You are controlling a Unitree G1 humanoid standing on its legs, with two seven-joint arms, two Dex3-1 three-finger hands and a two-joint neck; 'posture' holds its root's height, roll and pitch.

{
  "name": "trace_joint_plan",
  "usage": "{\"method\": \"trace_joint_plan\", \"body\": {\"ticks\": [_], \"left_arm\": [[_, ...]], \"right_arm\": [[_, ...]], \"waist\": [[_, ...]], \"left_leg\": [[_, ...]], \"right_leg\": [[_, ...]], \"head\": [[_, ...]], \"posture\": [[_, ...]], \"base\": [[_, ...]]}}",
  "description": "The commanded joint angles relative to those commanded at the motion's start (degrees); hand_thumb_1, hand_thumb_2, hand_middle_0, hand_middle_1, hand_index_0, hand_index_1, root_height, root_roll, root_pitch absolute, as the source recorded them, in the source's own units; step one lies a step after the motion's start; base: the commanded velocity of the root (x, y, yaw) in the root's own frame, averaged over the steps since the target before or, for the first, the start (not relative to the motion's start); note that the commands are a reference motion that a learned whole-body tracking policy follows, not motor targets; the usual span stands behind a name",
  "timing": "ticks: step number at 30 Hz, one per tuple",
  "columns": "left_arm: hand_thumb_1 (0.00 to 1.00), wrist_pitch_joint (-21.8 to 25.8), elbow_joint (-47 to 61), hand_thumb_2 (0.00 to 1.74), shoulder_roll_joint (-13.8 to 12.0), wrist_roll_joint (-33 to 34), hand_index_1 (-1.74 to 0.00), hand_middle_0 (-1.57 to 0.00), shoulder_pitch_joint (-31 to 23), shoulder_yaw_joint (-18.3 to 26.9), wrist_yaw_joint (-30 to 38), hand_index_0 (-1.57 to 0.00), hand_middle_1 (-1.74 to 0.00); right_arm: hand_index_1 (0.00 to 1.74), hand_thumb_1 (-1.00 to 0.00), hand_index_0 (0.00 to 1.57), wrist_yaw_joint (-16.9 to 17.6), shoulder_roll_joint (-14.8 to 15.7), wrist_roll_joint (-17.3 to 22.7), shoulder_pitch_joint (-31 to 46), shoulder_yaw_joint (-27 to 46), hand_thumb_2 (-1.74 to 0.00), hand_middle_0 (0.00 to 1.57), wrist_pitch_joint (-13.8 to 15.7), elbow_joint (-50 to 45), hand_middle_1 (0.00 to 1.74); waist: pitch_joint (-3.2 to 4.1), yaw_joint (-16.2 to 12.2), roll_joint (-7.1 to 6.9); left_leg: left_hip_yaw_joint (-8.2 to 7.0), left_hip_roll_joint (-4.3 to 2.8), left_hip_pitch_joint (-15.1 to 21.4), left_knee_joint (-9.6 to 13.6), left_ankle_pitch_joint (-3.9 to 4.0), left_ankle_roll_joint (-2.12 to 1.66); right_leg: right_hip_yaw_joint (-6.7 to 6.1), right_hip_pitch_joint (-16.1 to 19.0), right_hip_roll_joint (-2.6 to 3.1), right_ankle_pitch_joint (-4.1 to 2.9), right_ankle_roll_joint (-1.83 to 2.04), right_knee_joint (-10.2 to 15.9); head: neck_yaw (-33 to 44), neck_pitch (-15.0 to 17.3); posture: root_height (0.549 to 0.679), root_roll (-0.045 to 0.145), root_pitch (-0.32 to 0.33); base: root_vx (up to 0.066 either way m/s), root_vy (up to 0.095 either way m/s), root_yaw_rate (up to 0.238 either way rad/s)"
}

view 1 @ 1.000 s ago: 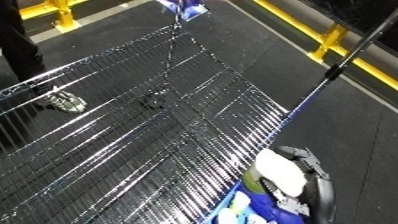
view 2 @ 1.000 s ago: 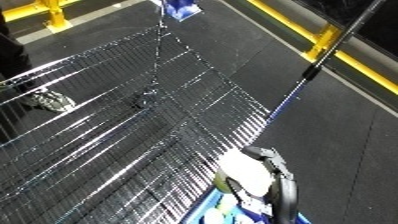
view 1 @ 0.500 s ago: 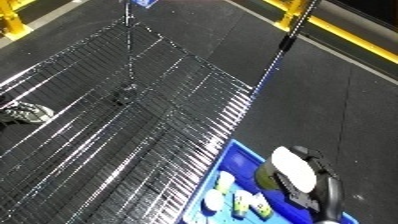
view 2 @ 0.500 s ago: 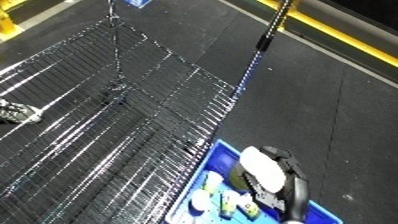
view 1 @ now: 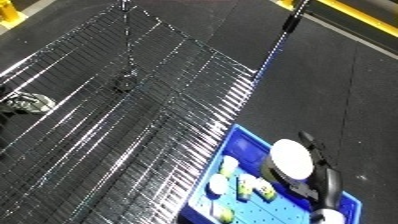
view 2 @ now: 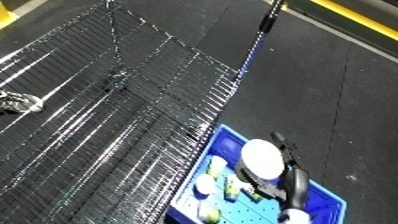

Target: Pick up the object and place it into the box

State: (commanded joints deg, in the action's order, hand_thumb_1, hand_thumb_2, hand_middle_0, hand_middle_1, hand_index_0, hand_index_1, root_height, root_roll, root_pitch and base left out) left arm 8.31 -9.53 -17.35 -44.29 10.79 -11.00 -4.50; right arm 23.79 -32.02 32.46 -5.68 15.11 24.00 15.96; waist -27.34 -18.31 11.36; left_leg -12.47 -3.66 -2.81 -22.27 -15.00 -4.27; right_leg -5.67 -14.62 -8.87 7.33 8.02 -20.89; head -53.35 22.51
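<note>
Below, a wire mesh surface (view 1: 133,130) fills most of the view, sloping from the upper left to the lower middle, with a dark floor (view 1: 355,100) to its right. A blue bin (view 1: 233,145) sits at the mesh's lower right edge, holding several small pale and yellow-green items (view 1: 242,186). The right hand (view 2: 266,182) hangs over the bin, black fingers curled round a white rounded object (view 1: 293,159) held above the bin's inside. Far off through the mesh's left side shows a person's grey and white shoe. The left hand does not show.
</note>
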Motion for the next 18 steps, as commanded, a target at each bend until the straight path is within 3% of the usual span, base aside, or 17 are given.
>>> {"method": "trace_joint_plan", "body": {"ticks": [5,10,18], "left_arm": [[1.00,-0.25,0.09,1.74,0.17,-0.32,-1.74,-1.57,-0.34,0.05,-0.09,-1.57,-1.74],[1.00,-0.37,-0.01,1.74,0.49,-0.83,-1.74,-1.57,-0.73,0.20,-0.09,-1.57,-1.74],[1.00,-0.72,0.55,1.74,0.67,-1.08,-1.74,-1.57,-2.29,0.42,-0.24,-1.57,-1.74]], "right_arm": [[0.00,0.00,0.00,0.04,0.44,-0.91,0.25,-0.17,0.00,0.00,-0.21,-0.24,0.00],[0.00,0.00,0.00,-2.60,1.05,-1.41,0.68,-0.99,0.00,0.00,-1.10,-1.12,0.00],[0.00,0.00,0.00,-5.80,3.38,-4.50,2.35,-4.27,0.00,0.00,-2.33,-4.67,0.00]], "waist": [[0.32,0.39,-0.07],[0.62,0.89,-0.40],[1.26,2.63,-2.00]], "left_leg": [[0.26,-0.03,0.11,0.17,0.17,-0.15],[0.61,0.04,0.22,0.00,0.15,-0.19],[2.18,0.45,0.42,0.27,0.52,-0.05]], "right_leg": [[0.27,0.34,0.03,0.08,-0.14,0.04],[0.49,0.88,0.22,0.41,-0.39,-0.26],[1.18,2.19,0.49,1.03,-0.80,-0.98]], "head": [[0.35,1.23],[1.71,3.19],[6.54,7.15]], "posture": [[0.669,0.081,-0.005],[0.670,0.080,-0.012],[0.670,0.075,-0.026]], "base": [[0.020,0.008,0.045],[0.035,0.023,0.057],[0.035,0.014,0.146]]}}
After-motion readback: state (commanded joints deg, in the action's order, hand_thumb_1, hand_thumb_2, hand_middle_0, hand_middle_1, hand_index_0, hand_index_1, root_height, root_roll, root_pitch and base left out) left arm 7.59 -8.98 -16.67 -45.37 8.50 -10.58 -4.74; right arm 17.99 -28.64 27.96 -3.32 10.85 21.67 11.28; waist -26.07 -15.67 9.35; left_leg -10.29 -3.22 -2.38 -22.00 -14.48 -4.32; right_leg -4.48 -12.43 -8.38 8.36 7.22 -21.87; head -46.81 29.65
